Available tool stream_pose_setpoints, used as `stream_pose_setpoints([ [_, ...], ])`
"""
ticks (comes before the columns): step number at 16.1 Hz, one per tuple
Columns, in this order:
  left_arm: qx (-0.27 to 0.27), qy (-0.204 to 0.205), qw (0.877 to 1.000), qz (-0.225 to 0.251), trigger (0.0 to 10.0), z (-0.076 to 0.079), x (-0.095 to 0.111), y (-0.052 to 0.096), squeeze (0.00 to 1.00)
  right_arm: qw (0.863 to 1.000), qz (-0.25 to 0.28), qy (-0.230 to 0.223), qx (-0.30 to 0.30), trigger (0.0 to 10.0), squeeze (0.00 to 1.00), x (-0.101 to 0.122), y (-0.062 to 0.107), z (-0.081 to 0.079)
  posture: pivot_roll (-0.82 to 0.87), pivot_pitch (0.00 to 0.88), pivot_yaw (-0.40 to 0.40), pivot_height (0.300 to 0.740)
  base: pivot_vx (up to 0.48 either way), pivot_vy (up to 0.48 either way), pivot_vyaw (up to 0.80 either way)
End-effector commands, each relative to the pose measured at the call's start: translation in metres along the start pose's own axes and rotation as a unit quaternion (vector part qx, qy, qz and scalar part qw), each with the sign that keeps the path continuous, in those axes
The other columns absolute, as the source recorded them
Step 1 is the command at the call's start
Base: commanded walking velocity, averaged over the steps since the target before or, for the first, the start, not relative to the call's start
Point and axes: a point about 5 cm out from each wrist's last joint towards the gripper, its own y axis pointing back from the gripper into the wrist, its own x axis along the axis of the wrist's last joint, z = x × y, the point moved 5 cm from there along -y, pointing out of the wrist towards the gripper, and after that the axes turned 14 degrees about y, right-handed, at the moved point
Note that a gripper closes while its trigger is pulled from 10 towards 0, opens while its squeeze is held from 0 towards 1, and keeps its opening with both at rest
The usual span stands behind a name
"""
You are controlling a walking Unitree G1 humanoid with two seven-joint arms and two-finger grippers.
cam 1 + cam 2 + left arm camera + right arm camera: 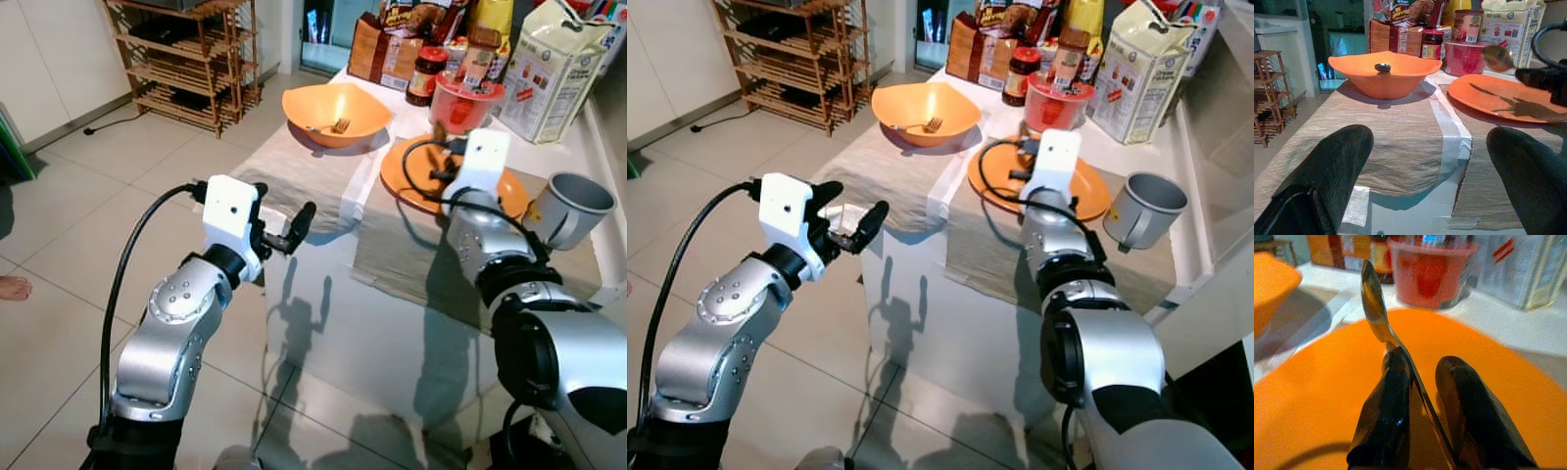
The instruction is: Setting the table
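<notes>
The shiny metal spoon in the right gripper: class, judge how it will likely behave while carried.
The shiny metal spoon looks rigid, so it probably won't bend. Its polished handle sits between the two black fingers of the right gripper, so it may slip or pivot. It hangs above the flat orange plate, where it would likely land.

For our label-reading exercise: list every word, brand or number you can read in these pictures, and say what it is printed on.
No text reads for certain.
White bag: print and small pictures, too small to read.
Jar: label blurred.
Brown packet: no legible print.
Snack bag: large letters, blurred and cut off.
</notes>
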Motion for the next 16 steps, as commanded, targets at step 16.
stream_pose_setpoints([
  [16, -0.013, -0.046, 0.999, 0.024, 10.0, 0.003, -0.011, -0.025, 0.0, 0.953, 0.287, 0.065, -0.075, 0.0, 0.0, 0.068, 0.063, 0.03, 0.15, 0.0, -0.072, 0.74, 0.0, 0.0, 0.0],
])
